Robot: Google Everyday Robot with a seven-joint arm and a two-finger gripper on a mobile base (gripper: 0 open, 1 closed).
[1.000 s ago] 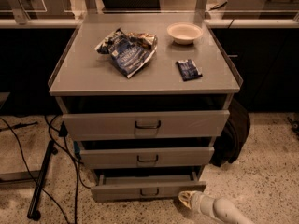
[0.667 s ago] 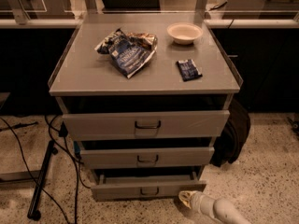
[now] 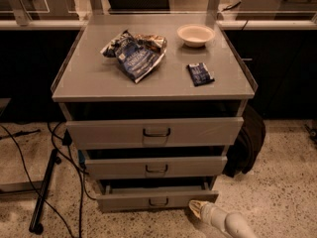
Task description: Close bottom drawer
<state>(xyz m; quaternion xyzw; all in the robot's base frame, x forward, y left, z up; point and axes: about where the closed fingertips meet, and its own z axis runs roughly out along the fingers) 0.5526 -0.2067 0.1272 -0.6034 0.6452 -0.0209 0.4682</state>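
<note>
Down near the floor (image 3: pixel 277 182), below the front right corner of the bench (image 3: pixel 89 81), we see the end effector (image 3: pixel 196 208). Its pale tip points left toward the right end of the bottom drawer (image 3: pixel 129 201). It sits just beside the lower right corner of that drawer's front, and we cannot tell whether it touches the panel. We also cannot tell whether the end effector is spread or pressed together. The white arm (image 3: pixel 230 224) runs from it down and right to the lower edge of the view.

The bottom drawer is the lowest of three grey fronts under the bench's front edge. It stands partly pulled out, with a dark gap showing above its panel, and a small loop handle (image 3: pixel 158 202) sits at its centre. Above it, the middle drawer (image 3: pixel 114 167) and the top drawer (image 3: pixel 109 132) each show a dark gap over their fronts as well.

On the bench top we see a crumpled blue chip bag (image 3: pixel 134 56) left of centre. A pale bowl (image 3: pixel 196 34) sits near the back right corner. A small dark blue packet (image 3: pixel 200 74) lies toward the right edge, apart from both.

A black bag (image 3: pixel 249 143) leans on the floor beside the bench's right side. Off the left side, dark cables (image 3: pixel 59 157) trail across the speckled floor, next to a black pole (image 3: pixel 43 195).
</note>
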